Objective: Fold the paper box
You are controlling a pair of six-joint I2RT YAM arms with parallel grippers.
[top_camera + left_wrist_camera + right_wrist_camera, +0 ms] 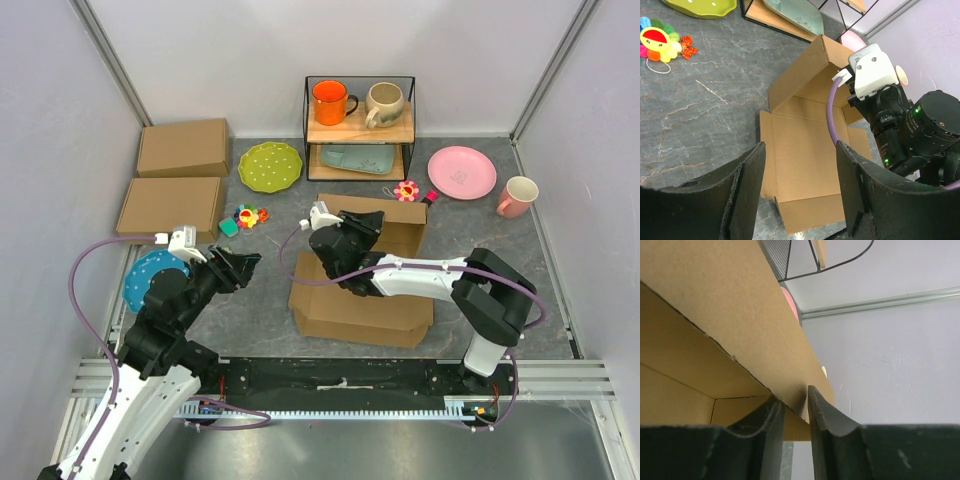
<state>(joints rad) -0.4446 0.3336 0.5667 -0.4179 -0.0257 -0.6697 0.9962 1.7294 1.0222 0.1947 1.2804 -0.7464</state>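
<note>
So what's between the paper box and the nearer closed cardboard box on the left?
A small colourful flower toy, lying on grey tabletop between the paper box and the closed box; the top view shows it.

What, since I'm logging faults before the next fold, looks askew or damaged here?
Nothing spilled or torn. Only the paper box looks lopsided: its far walls stand up, one pinched by the right gripper, while its near part lies flat. The left gripper hangs open nearby.
</note>
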